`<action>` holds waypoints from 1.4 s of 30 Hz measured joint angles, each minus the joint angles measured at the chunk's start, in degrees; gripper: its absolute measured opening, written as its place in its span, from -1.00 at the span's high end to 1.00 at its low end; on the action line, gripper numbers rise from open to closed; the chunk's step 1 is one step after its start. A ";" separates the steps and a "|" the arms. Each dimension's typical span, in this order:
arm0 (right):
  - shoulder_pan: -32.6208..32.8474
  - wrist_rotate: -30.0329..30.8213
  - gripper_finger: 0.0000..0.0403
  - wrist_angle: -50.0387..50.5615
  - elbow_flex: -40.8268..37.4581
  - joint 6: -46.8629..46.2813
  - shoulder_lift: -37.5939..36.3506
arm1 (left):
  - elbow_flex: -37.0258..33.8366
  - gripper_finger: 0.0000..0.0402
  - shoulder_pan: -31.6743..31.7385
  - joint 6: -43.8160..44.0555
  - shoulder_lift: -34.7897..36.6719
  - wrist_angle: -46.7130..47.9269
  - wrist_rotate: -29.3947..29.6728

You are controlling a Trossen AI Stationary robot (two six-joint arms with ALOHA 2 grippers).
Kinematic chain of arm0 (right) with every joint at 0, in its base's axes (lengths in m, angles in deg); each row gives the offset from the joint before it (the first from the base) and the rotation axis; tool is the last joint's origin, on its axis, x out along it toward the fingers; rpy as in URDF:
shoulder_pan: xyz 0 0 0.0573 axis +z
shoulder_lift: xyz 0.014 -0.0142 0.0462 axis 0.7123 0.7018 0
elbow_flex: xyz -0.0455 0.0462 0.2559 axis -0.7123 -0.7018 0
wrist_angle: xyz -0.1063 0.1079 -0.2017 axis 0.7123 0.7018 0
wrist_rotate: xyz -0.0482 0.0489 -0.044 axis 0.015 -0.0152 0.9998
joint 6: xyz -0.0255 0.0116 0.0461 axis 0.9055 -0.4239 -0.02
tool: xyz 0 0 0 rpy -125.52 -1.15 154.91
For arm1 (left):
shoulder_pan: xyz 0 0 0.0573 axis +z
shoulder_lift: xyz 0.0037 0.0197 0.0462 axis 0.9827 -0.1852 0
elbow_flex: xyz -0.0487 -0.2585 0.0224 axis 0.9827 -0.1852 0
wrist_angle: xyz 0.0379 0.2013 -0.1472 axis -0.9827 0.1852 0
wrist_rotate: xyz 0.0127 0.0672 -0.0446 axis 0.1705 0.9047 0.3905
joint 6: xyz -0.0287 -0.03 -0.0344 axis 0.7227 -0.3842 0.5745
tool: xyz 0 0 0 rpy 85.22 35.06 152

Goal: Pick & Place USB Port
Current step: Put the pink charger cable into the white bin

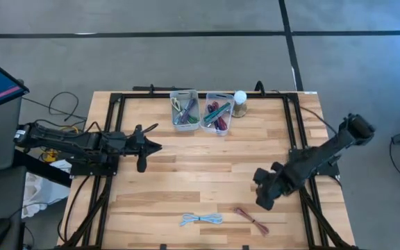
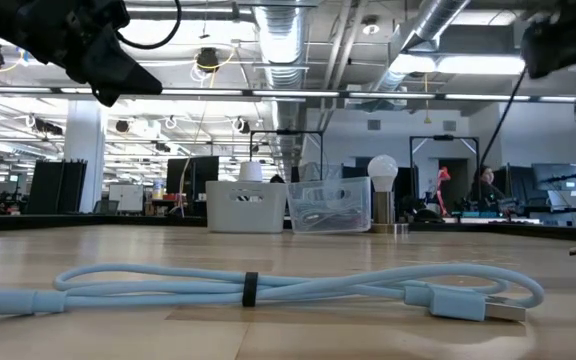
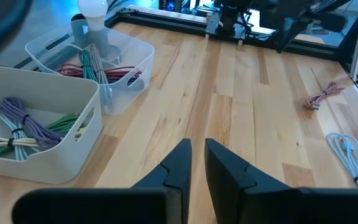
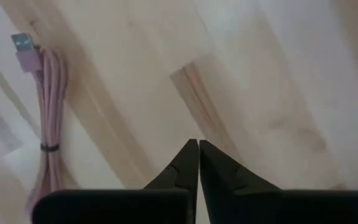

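Note:
A coiled light-blue USB cable [image 1: 201,220] lies flat on the table near its near edge, filling the foreground of the low view [image 2: 268,288]. A coiled pink USB cable [image 1: 251,218] lies to its right, seen close in the right wrist view [image 4: 45,124] with its plug end up. My right gripper [image 1: 264,202] hovers above the table just behind the pink cable, shut [image 4: 197,149] and empty. My left gripper [image 1: 155,146] waits over the table's left half, fingers nearly together [image 3: 196,152], holding nothing.
A white bin and a clear bin stand at the far edge: the left one [image 1: 184,110] holds purple and green cables, the right one [image 1: 217,112] red and green cables. A white bulb on a base [image 1: 240,102] stands beside them. Bare wood lies between the bins and the cables.

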 joint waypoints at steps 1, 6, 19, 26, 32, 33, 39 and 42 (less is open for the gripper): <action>0.76 1.88 0.98 2.25 2.17 -0.46 1.16 | 0.00 0.78 0.00 0.00 -0.02 0.01 0.00; 3.78 11.98 0.97 13.27 13.91 -7.03 5.47 | 0.00 0.78 0.00 0.00 -0.04 0.06 0.00; -4.81 2.29 0.96 14.17 20.57 -2.28 15.79 | 0.02 0.78 0.00 -0.16 -0.04 0.14 -0.02; -8.81 -2.65 0.96 8.88 20.57 5.56 18.91 | 0.04 0.78 0.00 -0.34 -0.04 0.17 -0.02; -8.40 2.05 0.88 11.01 20.64 -3.19 18.69 | 0.09 0.78 0.00 0.06 -0.43 0.67 -0.03; -8.04 2.00 0.85 12.02 20.64 -5.97 18.53 | 0.10 0.78 0.00 0.01 -0.69 0.52 -0.02; -3.21 0.44 0.64 10.21 20.72 -16.28 17.64 | 0.09 0.78 0.01 -2.67 -0.50 0.41 -0.04; -1.40 0.52 0.58 9.44 20.70 -17.17 17.70 | 0.11 0.78 0.02 -3.34 -0.32 -1.55 -0.04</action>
